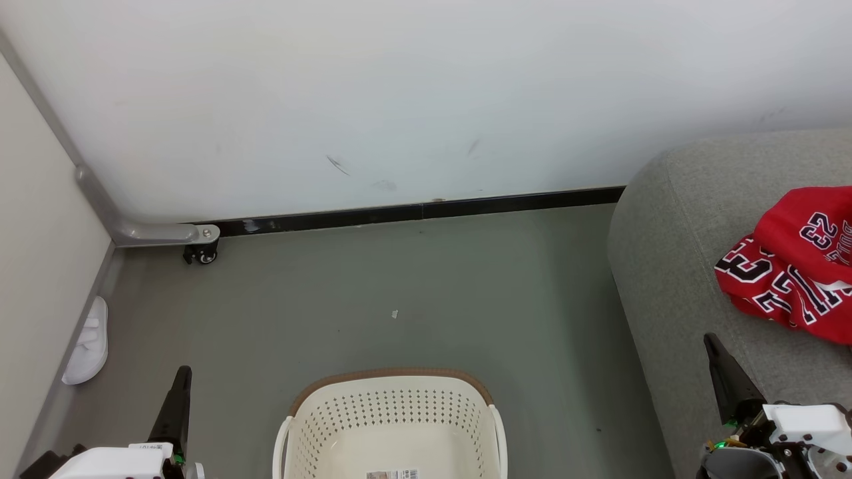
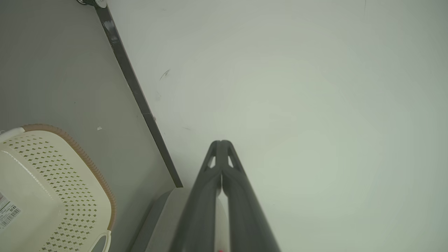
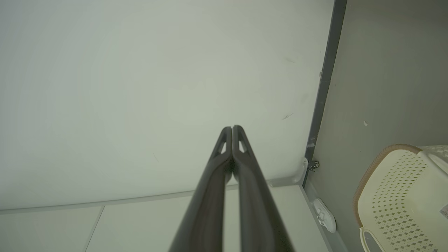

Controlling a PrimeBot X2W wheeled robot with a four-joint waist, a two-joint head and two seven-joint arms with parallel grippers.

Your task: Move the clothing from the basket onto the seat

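The red clothing (image 1: 795, 263), printed with black-and-white letters and 23, lies crumpled on the grey seat (image 1: 665, 266) at the right edge. The cream perforated basket (image 1: 393, 412) with a brown rim stands on the floor at bottom centre, and its visible inside holds only a label. It also appears as the basket (image 2: 52, 189) in the left wrist view and the basket (image 3: 402, 196) in the right wrist view. My left gripper (image 1: 181, 374) is shut at the lower left, beside the basket. My right gripper (image 1: 711, 340) is shut at the lower right, over the seat's front. Both grippers (image 2: 221, 142) (image 3: 232, 127) hold nothing.
A white wall with a black skirting strip (image 1: 413, 213) runs across the back. A grey metal bar with a small castor (image 1: 201, 253) sits at the left corner. A white slipper (image 1: 90, 342) lies against the left wall. Grey floor (image 1: 413, 293) spreads between basket and wall.
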